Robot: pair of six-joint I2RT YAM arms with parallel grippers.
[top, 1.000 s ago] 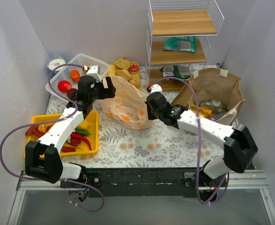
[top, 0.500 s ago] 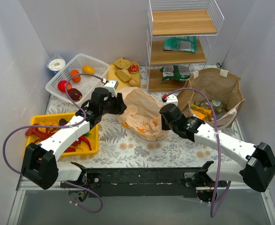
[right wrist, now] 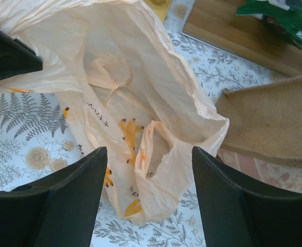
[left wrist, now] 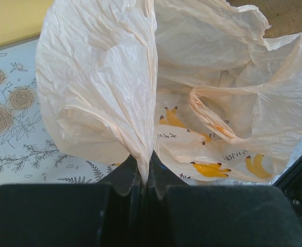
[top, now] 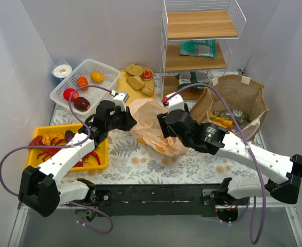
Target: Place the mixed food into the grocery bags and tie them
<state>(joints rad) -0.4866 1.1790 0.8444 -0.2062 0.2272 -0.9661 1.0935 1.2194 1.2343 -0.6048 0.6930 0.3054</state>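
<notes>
The left wrist view shows the left gripper (left wrist: 144, 172) pinching the peach bag (left wrist: 99, 77) rim; the right gripper (right wrist: 148, 154) gapes wide over it.

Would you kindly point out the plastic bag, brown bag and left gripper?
plastic bag (left wrist: 94, 87): left wrist view, crinkled wall.
brown bag (top: 238, 95): top external view, inner wall.
left gripper (left wrist: 142, 167): left wrist view, between fingertips.
</notes>
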